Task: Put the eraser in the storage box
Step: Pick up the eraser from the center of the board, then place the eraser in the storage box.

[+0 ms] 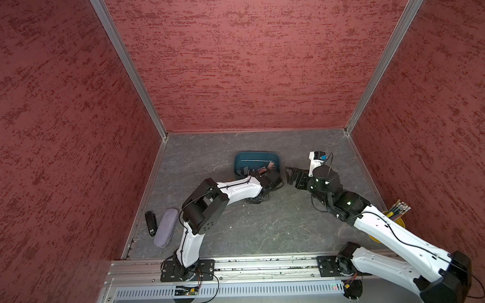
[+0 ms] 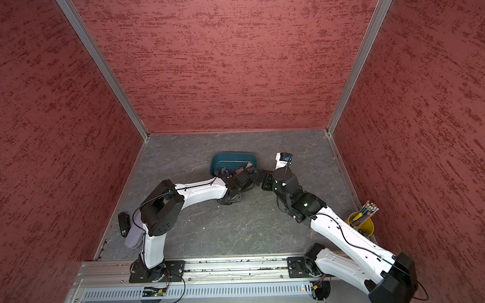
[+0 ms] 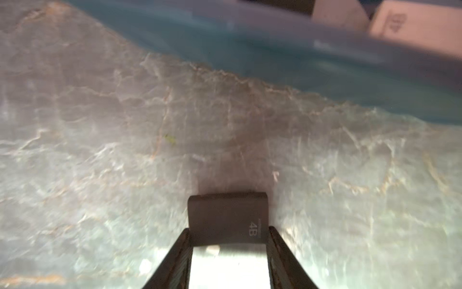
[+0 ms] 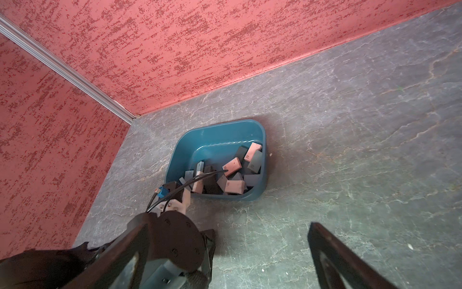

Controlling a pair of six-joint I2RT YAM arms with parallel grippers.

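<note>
In the left wrist view a dark grey eraser marked "4B" sits between the fingers of my left gripper, which is shut on it. It hangs over the table just short of the near wall of the teal storage box. In both top views the left gripper is at the near right edge of the storage box. My right gripper stands open and holds nothing, over bare table just right of the box. Several pink and grey erasers lie in the box.
A black stapler and a grey pencil case lie at the left wall. A yellow cup of pencils stands by the right wall, partly behind my right arm. Red walls enclose the table on three sides.
</note>
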